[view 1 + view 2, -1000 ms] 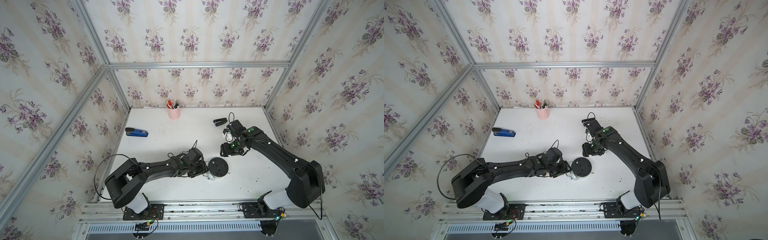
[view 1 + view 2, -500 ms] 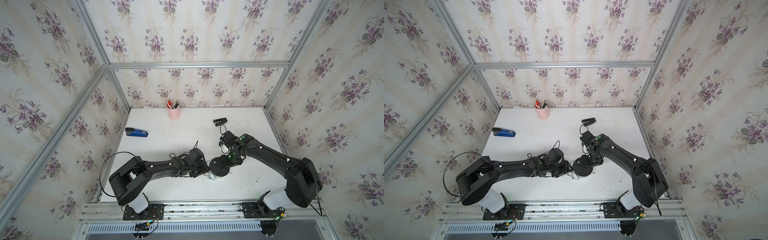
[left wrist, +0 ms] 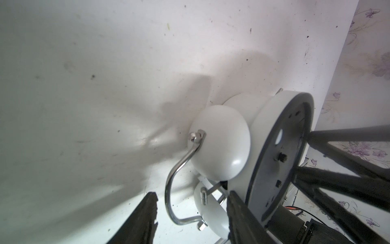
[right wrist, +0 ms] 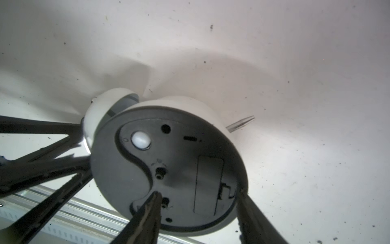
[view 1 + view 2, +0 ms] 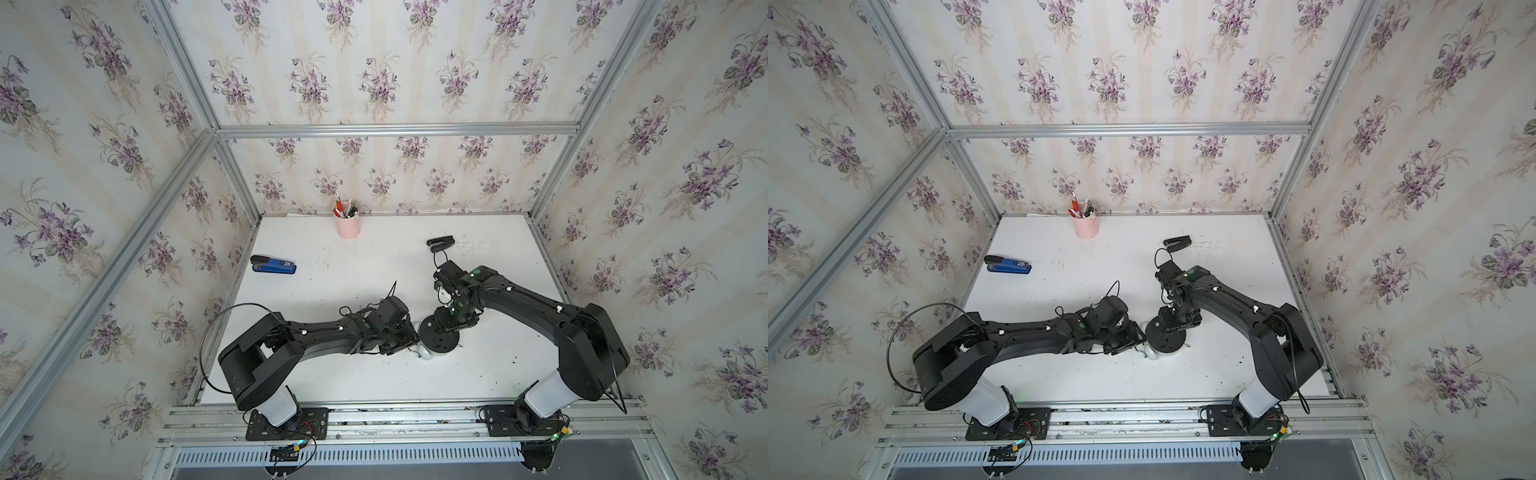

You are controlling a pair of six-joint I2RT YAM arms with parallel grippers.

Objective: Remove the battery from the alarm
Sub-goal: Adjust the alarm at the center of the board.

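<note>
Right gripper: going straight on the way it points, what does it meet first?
Most likely the alarm's black back, at the battery cover between the right gripper's open fingers; the gap is unclear.

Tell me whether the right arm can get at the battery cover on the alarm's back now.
Probably yes. The alarm lies black back up, and its closed battery cover sits unobstructed between the open fingertips of the right pincer. The battery is hidden.

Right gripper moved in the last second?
Yes. In a top view the right gripper has come away from the black clip, toward the near side, and is now over the alarm.
</note>
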